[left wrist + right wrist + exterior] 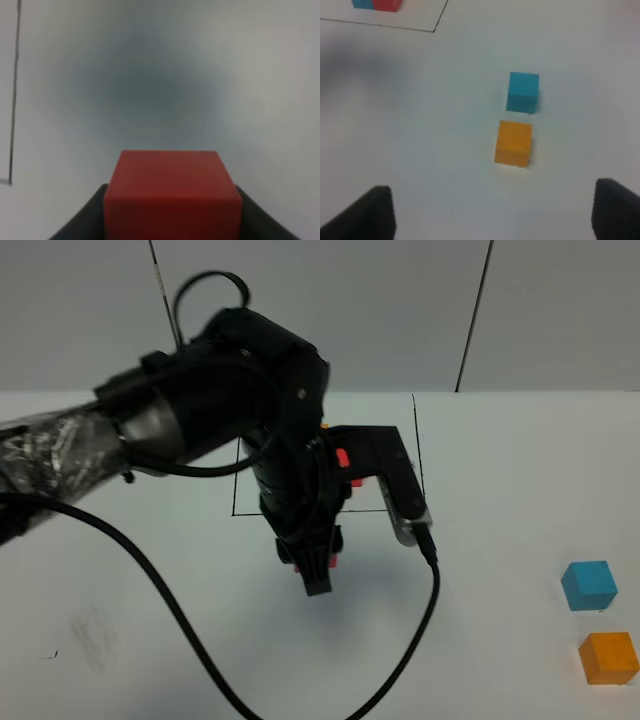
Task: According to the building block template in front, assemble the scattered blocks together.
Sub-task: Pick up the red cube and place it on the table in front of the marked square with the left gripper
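Left gripper (312, 575) clenches the red cube (172, 192) mid-frame, apparently mid-carry; next, probably set it down.

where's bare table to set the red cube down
Widest bare patch: the table between the left gripper holding the red cube and the blue cube and orange cube at the right edge. Crowded: inside the black rectangle, where the arm hangs over the template.
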Controlling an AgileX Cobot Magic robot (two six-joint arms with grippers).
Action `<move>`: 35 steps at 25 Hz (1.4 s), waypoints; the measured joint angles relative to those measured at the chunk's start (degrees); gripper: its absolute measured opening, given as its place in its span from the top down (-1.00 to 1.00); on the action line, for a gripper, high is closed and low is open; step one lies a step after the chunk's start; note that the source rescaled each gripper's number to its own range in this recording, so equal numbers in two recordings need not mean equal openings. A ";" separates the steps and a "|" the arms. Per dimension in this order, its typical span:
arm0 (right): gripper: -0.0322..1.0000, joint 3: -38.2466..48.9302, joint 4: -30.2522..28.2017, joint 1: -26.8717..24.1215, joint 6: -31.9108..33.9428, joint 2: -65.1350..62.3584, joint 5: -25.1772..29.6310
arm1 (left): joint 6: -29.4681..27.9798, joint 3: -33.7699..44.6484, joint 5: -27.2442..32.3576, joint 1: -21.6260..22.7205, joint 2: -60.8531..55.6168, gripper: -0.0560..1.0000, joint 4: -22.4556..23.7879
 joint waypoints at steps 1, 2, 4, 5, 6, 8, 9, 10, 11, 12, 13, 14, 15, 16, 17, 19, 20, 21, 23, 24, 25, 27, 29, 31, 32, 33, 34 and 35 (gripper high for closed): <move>-0.62 0.00 0.00 0.00 0.00 0.00 0.00 | 0.02 -0.06 -1.61 -0.51 1.59 -0.05 -0.50; -0.62 0.00 0.00 0.00 0.00 0.00 0.00 | 0.07 -0.07 -3.17 -0.83 2.91 -0.05 -1.24; -0.62 0.00 0.00 0.00 0.00 0.00 0.00 | 0.68 -0.07 -5.93 -1.31 5.96 -0.05 -3.10; -0.62 0.00 0.00 0.00 0.00 0.00 0.00 | 1.57 -0.07 -7.26 -1.68 7.15 -0.05 -4.40; -0.62 0.00 0.00 0.00 0.00 0.00 0.00 | 2.75 -0.07 -8.32 -2.08 8.52 -0.05 -5.44; -0.62 0.00 0.00 0.00 0.00 0.00 0.00 | 4.49 -0.07 -9.89 -3.51 10.88 -0.05 -6.33; -0.62 0.00 0.00 0.00 0.00 0.00 0.00 | 5.01 -0.07 -10.64 -4.24 11.73 -0.05 -6.46; -0.62 0.00 0.00 0.00 0.00 0.00 0.00 | 5.07 -0.07 -11.26 -4.80 12.67 -0.05 -6.54; -0.62 0.00 0.00 0.00 0.00 0.00 0.00 | 5.00 -0.07 -11.62 -5.27 13.51 -0.05 -6.66; -0.62 0.00 0.00 0.00 0.00 0.00 0.00 | 4.95 -0.07 -11.84 -5.55 14.15 -0.05 -6.82; -0.62 0.00 0.00 0.00 0.00 0.00 0.00 | 4.88 -0.07 -11.89 -5.66 14.88 -0.05 -6.87; -0.62 0.00 0.00 0.00 0.00 0.00 0.00 | 4.88 -0.07 -11.89 -5.67 15.42 -0.05 -6.87; -0.62 0.00 0.00 0.00 0.00 0.00 0.00 | 4.83 -0.07 -11.89 -5.67 15.89 -0.05 -6.87; -0.62 0.00 0.00 0.00 0.00 0.00 0.00 | 4.83 -0.13 -12.10 -5.67 15.94 -0.05 -6.87; -0.62 0.00 0.00 0.00 0.00 0.00 0.00 | 4.83 -0.18 -12.46 -5.67 16.04 -0.05 -6.80; -0.62 0.00 0.00 0.00 0.00 0.00 0.00 | 4.83 -0.18 -13.16 -5.67 15.98 -0.05 -6.80; -0.62 0.00 0.00 0.00 0.00 0.00 0.00 | 4.83 -0.18 -13.40 -5.67 15.98 -0.05 -6.80; -0.62 0.00 0.00 0.00 0.00 0.00 0.00 | 4.83 -0.18 -13.48 -5.67 15.98 -0.05 -6.80; -0.62 0.00 0.00 0.00 0.00 0.00 0.00 | 4.83 -0.18 -13.53 -5.67 15.98 -0.05 -6.80; -0.62 0.00 0.00 0.00 0.00 0.00 0.00 | 4.83 -0.23 -13.46 -5.67 15.98 -0.05 -6.63; -0.62 0.00 0.00 0.00 0.00 0.00 0.00 | 4.83 -0.23 -13.20 -5.67 15.98 -0.05 -6.18; -0.62 0.00 0.00 0.00 0.00 0.00 0.00 | 4.16 -0.29 -12.14 -5.67 15.98 -0.05 -4.47; -0.62 0.00 0.00 0.00 0.00 0.00 0.00 | 2.30 -0.34 -10.97 -5.67 15.98 -0.05 -2.69; -0.62 0.00 0.00 0.00 0.00 0.00 0.00 | 0.07 -0.34 -10.07 -5.72 15.98 -0.05 -0.50; -0.62 0.00 0.00 0.00 0.00 0.00 0.00 | -0.63 -0.34 -9.92 -5.72 15.98 -0.05 0.04; -0.62 0.00 0.00 0.00 0.00 0.00 0.00 | -0.94 -0.34 -9.86 -5.72 15.98 -0.05 0.32; -0.62 0.00 0.00 0.00 0.00 0.00 0.00 | -1.07 -0.34 -9.86 -5.72 15.98 -0.05 0.31; -0.62 0.00 0.00 0.00 0.00 0.00 0.00 | -1.14 -0.34 -9.86 -5.72 15.98 -0.05 0.38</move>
